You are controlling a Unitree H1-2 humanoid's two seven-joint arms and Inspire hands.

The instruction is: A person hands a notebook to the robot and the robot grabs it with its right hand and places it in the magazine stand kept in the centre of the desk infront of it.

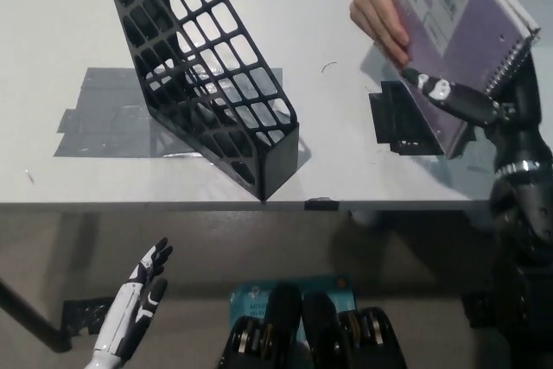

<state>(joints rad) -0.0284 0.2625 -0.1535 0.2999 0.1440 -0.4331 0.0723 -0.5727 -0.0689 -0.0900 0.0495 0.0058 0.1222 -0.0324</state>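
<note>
Here we see right hand (484,110) closing on purple spiral notebook (458,32), person's hand (380,15) gripping too; cover label unreadable; left hand (138,300) open, low beside desk (346,162)

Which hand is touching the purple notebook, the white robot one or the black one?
The black right hand: it presses against the purple spiral notebook, which a person's hand also holds. The white left hand hangs open below the desk edge.

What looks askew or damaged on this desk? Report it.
Nothing looks damaged. The black mesh magazine stand sits skewed to the desk edge, and grey tape patches mark the surface beneath it.
</note>
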